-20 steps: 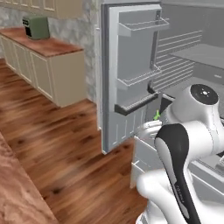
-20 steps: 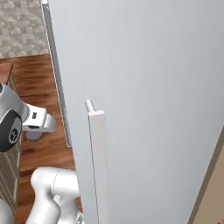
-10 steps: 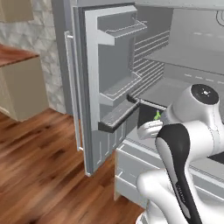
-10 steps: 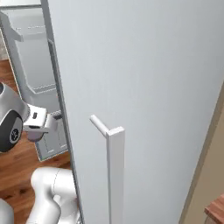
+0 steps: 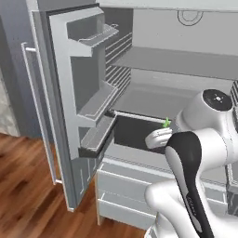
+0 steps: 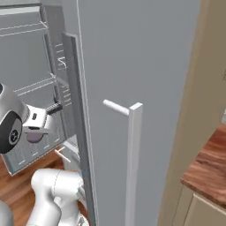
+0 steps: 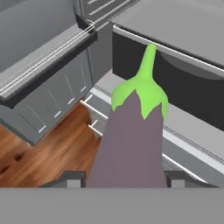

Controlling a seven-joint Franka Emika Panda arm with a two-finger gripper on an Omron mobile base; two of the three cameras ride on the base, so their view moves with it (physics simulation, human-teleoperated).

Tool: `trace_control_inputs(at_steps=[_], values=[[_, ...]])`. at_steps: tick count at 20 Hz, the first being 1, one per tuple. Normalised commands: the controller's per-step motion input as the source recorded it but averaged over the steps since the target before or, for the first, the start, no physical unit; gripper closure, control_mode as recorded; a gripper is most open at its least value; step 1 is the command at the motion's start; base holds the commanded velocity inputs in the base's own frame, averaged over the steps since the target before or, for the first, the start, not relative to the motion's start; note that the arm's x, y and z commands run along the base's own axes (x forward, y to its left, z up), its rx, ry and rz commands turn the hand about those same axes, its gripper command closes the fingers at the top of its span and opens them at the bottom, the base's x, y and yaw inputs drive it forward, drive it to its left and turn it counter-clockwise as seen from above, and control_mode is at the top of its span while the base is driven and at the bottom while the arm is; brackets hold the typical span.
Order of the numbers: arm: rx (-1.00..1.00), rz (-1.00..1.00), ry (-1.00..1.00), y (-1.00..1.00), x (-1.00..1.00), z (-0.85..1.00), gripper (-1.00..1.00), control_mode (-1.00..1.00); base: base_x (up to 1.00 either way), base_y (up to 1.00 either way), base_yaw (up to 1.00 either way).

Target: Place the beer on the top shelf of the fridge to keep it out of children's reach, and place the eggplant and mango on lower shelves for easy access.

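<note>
One eggplant [image 7: 131, 144] is seen closest in the hand view, dull purple body with a green cap and stem pointing away from the camera. It is gripped by the claw [image 7: 124, 177], jaws set wide against its two sides at the bottom of that view. In the left base view only the green stem tip [image 5: 166, 122] is visible past the white wrist, held just in front of the dark drawer [image 5: 135, 132].

One fridge [image 5: 186, 69] is seen, door [image 5: 76, 116] swung wide to the left. Three wire-railed door bins are counted on it, stacked; the lowest bin [image 7: 48, 57] lies left of the eggplant in the hand view, apart from it. Open floor [image 7: 48, 153] of brown wood is left below the bin and the door.

Past the eggplant, a pale ledge [image 7: 188, 127] runs under the drawer front [image 7: 175, 83], and one lower shelf [image 7: 183, 26] with a white front rim borders the drawer top. Free room is seen above that shelf. Higher and farther back, the top shelf [image 5: 181, 62] is seen as a wide flat panel with open space over it. Ribbed side wall [image 5: 118, 60] is seen at the left of the interior.

In the right base view, one open grey door panel [image 6: 132, 66] with one upright handle [image 6: 132, 163] stands right beside the wrist.
</note>
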Motion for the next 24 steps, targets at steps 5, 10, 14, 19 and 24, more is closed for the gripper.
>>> trace_control_inputs(at_steps=[5,10,14,19,24], values=[[0.00,0.00,0.00,0.00,0.00,0.00,1.00,1.00,0.25,0.21,-0.61],[0.00,0.00,0.00,0.00,0.00,0.00,1.00,1.00,0.27,0.35,-0.57],[0.00,0.00,0.00,0.00,0.00,0.00,1.00,1.00,0.23,0.62,-0.42],[0.00,0.00,0.00,0.00,0.00,0.00,1.00,1.00,0.38,0.29,-0.18],[0.08,0.00,-0.07,-0.18,0.35,0.00,1.00,-1.00,0.21,0.00,-0.02]])
